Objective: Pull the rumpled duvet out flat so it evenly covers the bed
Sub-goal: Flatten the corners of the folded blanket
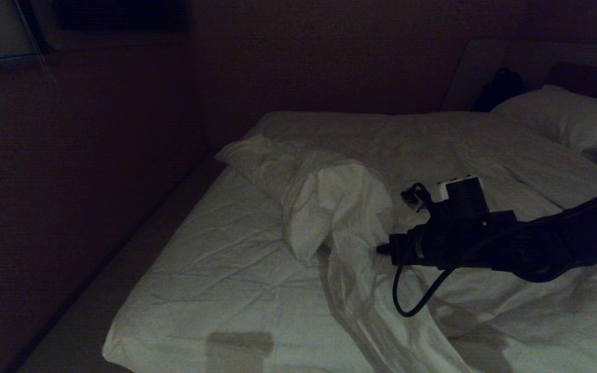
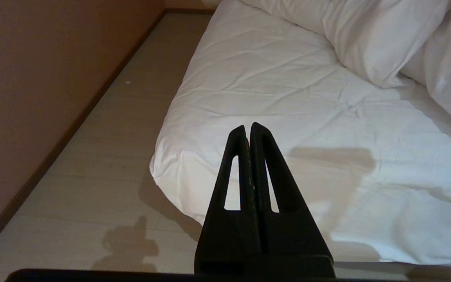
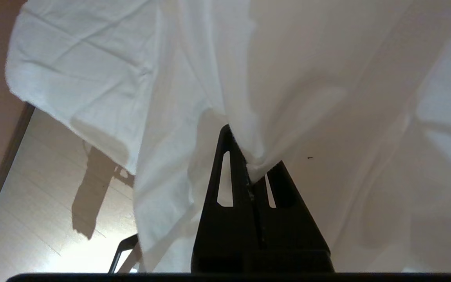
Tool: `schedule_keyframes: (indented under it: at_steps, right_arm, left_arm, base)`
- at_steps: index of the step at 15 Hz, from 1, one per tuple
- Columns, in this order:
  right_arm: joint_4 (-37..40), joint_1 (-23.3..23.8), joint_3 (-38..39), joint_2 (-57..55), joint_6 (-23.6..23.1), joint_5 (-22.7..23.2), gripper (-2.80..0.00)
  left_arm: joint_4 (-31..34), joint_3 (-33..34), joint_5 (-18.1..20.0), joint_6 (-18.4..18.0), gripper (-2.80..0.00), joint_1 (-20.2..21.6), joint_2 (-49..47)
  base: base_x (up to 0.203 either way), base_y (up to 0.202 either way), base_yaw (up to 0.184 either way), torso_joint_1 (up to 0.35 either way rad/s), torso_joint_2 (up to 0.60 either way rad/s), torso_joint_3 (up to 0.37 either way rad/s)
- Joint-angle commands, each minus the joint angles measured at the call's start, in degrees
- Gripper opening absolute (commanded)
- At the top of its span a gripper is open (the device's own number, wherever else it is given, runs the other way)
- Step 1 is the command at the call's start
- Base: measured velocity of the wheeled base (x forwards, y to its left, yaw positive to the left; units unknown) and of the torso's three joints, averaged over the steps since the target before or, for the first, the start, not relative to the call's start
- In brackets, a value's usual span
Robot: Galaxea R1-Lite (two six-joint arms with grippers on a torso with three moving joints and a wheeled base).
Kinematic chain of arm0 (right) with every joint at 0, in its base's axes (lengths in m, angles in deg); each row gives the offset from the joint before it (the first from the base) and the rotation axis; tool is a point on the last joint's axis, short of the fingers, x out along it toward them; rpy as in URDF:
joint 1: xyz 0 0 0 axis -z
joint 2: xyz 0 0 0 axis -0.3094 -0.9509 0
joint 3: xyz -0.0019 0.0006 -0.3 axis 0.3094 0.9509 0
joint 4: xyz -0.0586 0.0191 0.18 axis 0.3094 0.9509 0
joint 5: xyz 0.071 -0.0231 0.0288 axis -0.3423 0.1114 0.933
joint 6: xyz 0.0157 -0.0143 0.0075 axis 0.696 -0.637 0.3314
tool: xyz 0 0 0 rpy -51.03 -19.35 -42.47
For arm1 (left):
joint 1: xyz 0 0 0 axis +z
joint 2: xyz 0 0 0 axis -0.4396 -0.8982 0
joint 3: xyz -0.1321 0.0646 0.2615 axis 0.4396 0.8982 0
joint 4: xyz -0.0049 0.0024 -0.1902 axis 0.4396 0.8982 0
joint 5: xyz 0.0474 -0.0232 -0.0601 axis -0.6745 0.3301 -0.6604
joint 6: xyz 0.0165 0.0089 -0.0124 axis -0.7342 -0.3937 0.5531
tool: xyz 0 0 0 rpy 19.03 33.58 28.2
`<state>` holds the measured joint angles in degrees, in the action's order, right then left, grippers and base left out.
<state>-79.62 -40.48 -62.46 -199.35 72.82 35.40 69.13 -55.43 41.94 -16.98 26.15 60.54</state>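
The bed shows its creased white sheet on the near left part. The duvet lies bunched in a ridge across the middle and spreads to the right. My right gripper reaches in from the right and is shut on a fold of the duvet, lifting it. In the right wrist view the cloth is pinched between the fingers of that right gripper. My left gripper is shut on nothing, hanging above the bed's near corner. A puffy fold of the duvet lies further up the mattress.
A dark wall runs along the bed's left side, with a narrow strip of pale floor between them. A white pillow lies at the head, with a dark object against the headboard beside it.
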Motion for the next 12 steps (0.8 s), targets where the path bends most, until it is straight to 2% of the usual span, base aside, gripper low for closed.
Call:
schedule_keyframes:
  at_steps: [1, 12]
  right_arm:
    - [-0.1, -0.6, 0.4, 1.1, 0.0, 0.1, -2.8]
    - [-0.2, -4.6, 2.2, 3.6, -0.1, 0.1, -2.8]
  left_arm:
    - [0.0, 0.0, 0.0, 0.0, -2.8, 0.0, 0.0]
    - [0.0, 0.0, 0.0, 0.0, -2.8, 0.0, 0.0]
  base:
    - [0.0, 0.0, 0.0, 0.0, 0.0, 0.0]
    - [0.0, 0.0, 0.0, 0.0, 0.0, 0.0]
